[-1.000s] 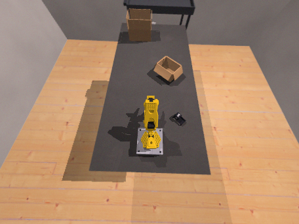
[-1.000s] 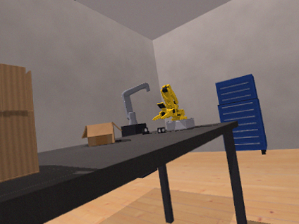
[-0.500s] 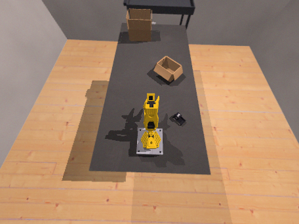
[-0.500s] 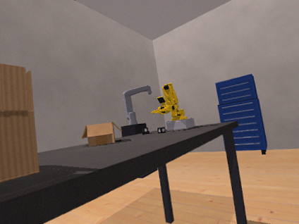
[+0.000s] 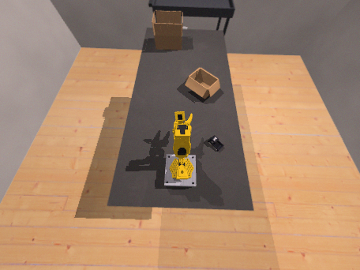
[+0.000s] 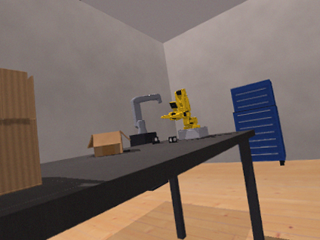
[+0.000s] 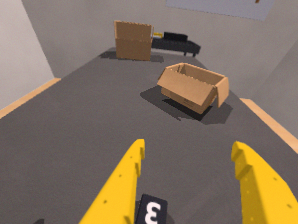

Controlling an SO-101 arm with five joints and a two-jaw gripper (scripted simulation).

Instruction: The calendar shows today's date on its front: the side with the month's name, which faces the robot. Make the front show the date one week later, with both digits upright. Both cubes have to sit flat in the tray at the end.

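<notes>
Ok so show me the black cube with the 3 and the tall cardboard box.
Black cube (image 7: 152, 210): wrist view, its face with the 3.
Tall cardboard box (image 5: 168, 39) (image 6: 13, 149) (image 7: 133, 49): top, exterior and wrist views, its side wall.

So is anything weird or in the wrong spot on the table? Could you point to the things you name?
Yes, the black cube with a white 3 (image 7: 152, 212) looks odd: it's lying loose on the dark tabletop (image 7: 90, 130), not in a tray, and its 3 seems backwards or upside down from the wrist view.

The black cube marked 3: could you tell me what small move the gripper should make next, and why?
Probably lower the open gripper towards the cube, since the cube sits low in the wrist view, nearer the left finger, with nothing gripped.
</notes>
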